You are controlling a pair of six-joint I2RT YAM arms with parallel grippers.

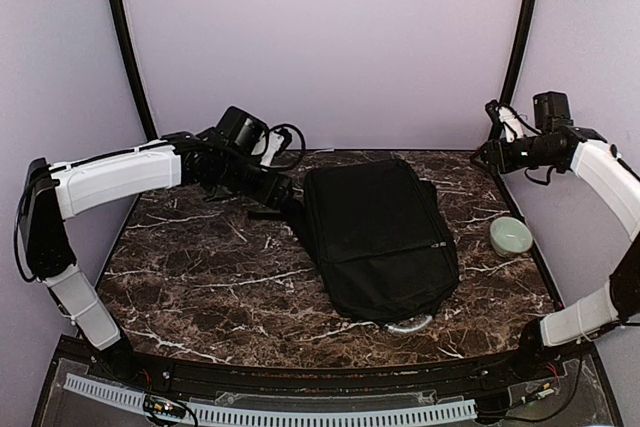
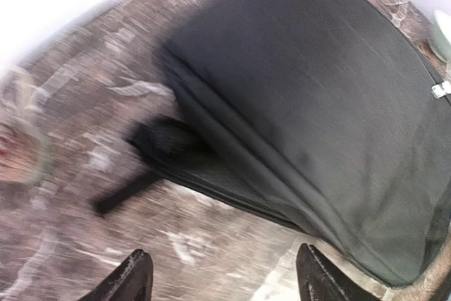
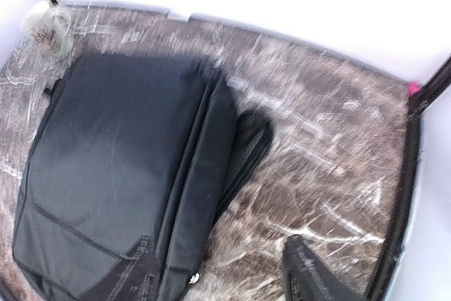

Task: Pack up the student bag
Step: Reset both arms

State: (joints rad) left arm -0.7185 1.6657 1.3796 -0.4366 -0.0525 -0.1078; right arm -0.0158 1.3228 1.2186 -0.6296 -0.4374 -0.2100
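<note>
Left gripper (image 2: 218, 281): jaws apart, nothing between them, above marble beside the student bag (image 1: 378, 237). Right gripper (image 3: 224, 276): jaws apart too, empty, raised near the far right corner. The bag, soft black fabric, lies flat mid-table. A broad stretch of veined brown table (image 1: 190, 277) shows to its left. A pale bowl (image 1: 511, 236) sits by the right edge.

We count one black backpack (image 1: 378, 237) on one marble table (image 1: 200, 267). We count one pale green bowl (image 1: 510, 236) and one patterned mug (image 3: 48, 26). One pale round item (image 1: 410, 325) shows from under the backpack's near edge; its kind we cannot tell. We count two arms, the left arm (image 1: 110, 179) and the right arm (image 1: 610, 172), and two grippers, the left gripper (image 2: 222, 283) and the right gripper (image 3: 222, 280), each with two fingers in view.
</note>
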